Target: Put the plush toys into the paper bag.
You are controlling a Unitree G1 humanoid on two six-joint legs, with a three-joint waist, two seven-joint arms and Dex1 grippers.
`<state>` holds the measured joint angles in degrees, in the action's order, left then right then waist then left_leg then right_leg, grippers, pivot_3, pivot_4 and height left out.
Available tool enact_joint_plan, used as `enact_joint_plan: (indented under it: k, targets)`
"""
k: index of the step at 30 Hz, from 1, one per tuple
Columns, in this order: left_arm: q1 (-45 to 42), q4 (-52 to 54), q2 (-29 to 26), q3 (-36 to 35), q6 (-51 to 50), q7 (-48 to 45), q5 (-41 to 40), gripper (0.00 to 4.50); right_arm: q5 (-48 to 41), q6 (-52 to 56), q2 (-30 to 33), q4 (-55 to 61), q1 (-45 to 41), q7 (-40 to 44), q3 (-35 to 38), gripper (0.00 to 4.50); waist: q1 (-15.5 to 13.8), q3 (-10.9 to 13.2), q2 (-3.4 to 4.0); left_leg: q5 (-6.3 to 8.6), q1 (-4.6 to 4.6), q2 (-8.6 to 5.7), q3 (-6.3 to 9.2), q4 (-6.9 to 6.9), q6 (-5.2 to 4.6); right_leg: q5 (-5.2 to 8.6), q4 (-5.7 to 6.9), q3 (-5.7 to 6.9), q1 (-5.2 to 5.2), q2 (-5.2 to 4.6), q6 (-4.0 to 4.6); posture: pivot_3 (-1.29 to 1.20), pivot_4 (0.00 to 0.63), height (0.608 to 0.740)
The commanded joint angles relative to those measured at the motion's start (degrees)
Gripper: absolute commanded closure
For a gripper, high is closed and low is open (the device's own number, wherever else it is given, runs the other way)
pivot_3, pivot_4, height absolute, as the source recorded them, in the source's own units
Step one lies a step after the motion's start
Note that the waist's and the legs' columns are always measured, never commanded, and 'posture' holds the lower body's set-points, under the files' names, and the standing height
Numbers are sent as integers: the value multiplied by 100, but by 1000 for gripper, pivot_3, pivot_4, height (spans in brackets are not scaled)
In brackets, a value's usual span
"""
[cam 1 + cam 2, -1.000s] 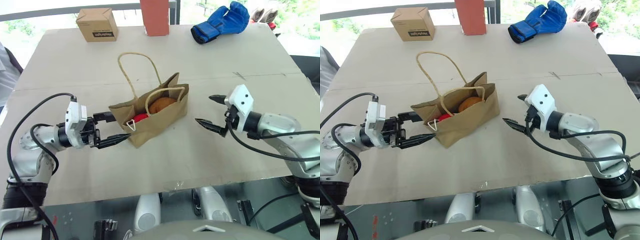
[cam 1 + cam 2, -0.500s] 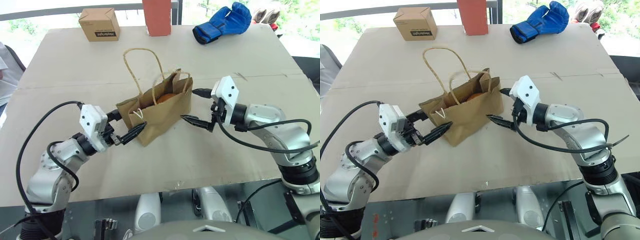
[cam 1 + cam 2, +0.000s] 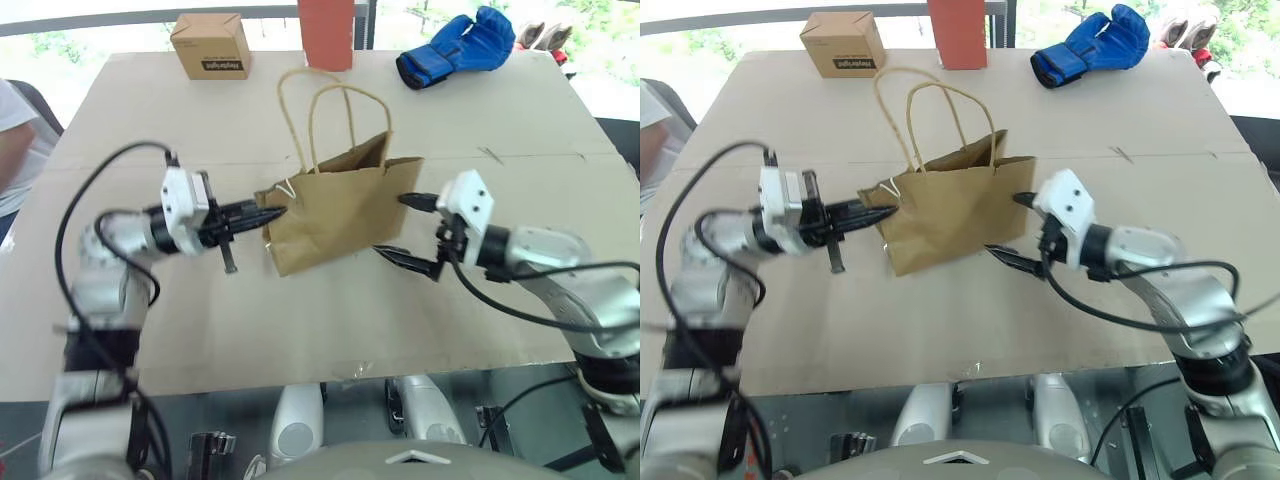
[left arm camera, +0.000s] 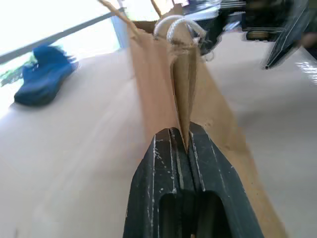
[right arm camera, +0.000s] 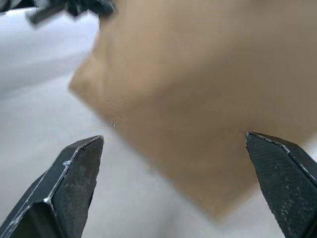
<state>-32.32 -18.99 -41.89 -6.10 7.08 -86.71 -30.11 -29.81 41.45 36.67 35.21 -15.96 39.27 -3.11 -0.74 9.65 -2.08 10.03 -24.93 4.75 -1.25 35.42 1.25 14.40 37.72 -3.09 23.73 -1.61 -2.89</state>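
The paper bag (image 3: 345,215) is matt brown kraft with twisted paper handles; the tabletop (image 3: 300,320) is matt, cardboard-like.

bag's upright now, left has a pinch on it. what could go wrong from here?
1. The left gripper is shut on just the folded side edge of the paper bag, so the thin paper could tear or slip out.
2. The right gripper stands open at the bag's other side, gripping nothing, so the bag might tip if the pinch fails.
3. The bag's loop handles stand high and could snag a finger.
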Motion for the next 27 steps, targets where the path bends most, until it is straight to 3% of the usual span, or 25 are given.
enact_joint_plan:
  k: [1,5,8,9,11,14,17,21,27]
  targets:
    - [-807,-1308,-78,680,937,-579,-122,4448,-405,41,282,667,547,85,806,0,5,0,0,0,0,-1,-2,0,-1,0,1,-2,-1,0,-1,0,150,740]
    - [-1481,-2418,-70,1393,1590,-579,-169,4448,-701,77,358,904,1008,-53,1408,0,63,0,0,0,4,2,5,-1,-1,0,11,0,-1,5,-3,0,150,740]
    - [-1601,-2813,-30,1744,1882,-579,-206,3503,-704,-30,381,955,1188,-117,1577,0,134,-1,-1,0,6,5,9,1,-1,0,17,0,-1,9,-4,0,150,740]
    - [-1601,-2882,8,1741,1839,-579,-225,2979,-683,-70,397,967,1257,-114,1584,0,146,-1,-1,0,7,5,9,1,-1,0,18,0,-2,9,-4,0,150,740]
    - [-1504,-2806,-5,1712,1442,-579,-279,2092,-628,-158,435,997,1404,-79,1570,0,154,-1,-2,0,6,5,9,1,-1,0,18,0,-2,9,-4,0,150,740]
    - [-705,-1541,-386,1053,27,-5,-548,769,-535,-412,561,957,1713,140,1686,0,204,0,-1,0,6,6,9,0,-1,-1,19,-2,-2,9,-8,0,150,740]
    - [420,13,-849,398,-1318,766,-987,769,-557,-674,680,817,2014,416,1959,0,290,0,-1,0,6,14,9,-6,-1,-10,19,-2,0,13,-23,0,150,740]
    - [2657,2038,-1307,-1070,-2638,1855,-1532,769,-556,-1163,898,375,2534,1093,2527,0,319,0,0,0,21,21,7,-12,0,4,19,0,-5,11,-6,0,150,740]
    - [5226,3886,-808,-2621,-3234,2746,-1464,769,-361,-1888,1068,-367,3030,1861,3014,0,242,-4,-4,0,36,19,-13,-6,3,16,12,8,-19,-19,-22,0,150,740]
